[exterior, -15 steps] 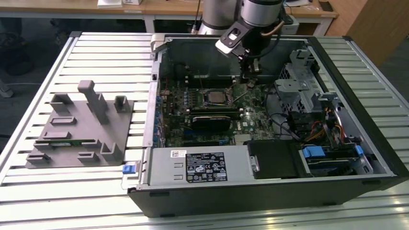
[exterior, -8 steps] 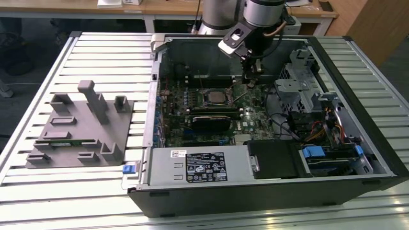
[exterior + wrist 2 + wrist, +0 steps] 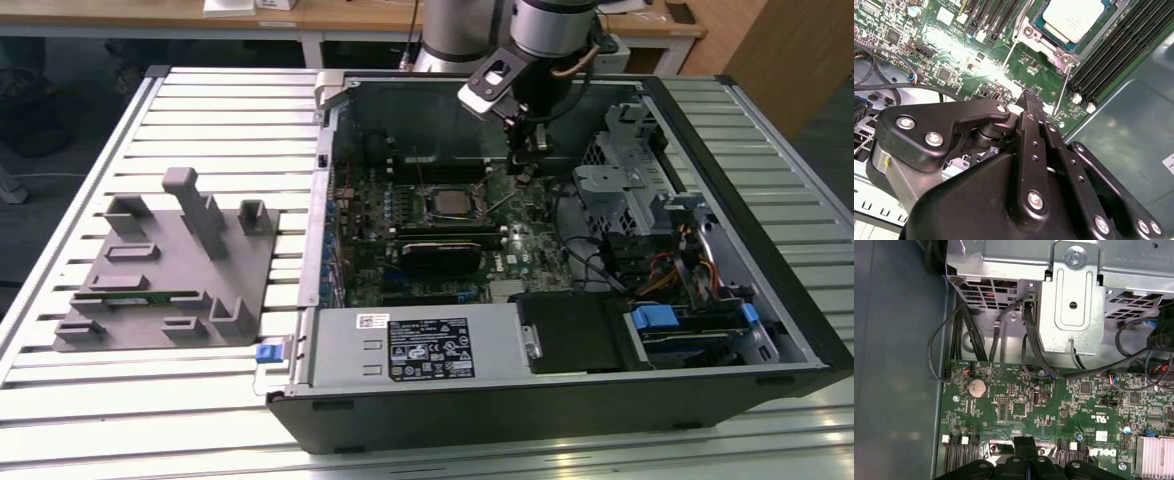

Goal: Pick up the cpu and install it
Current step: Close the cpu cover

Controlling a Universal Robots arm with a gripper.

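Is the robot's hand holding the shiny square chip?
No, the cpu lies in the socket on the motherboard, apart from the hand, which is shut on nothing.

An open black computer case lies on the slatted metal table, with a grey plastic fixture at the exterior view's left (just beside it). Inside, the square silver-topped cpu sits mid green motherboard.

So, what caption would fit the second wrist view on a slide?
Shut pincer above the motherboard, cpu lying in its socket.
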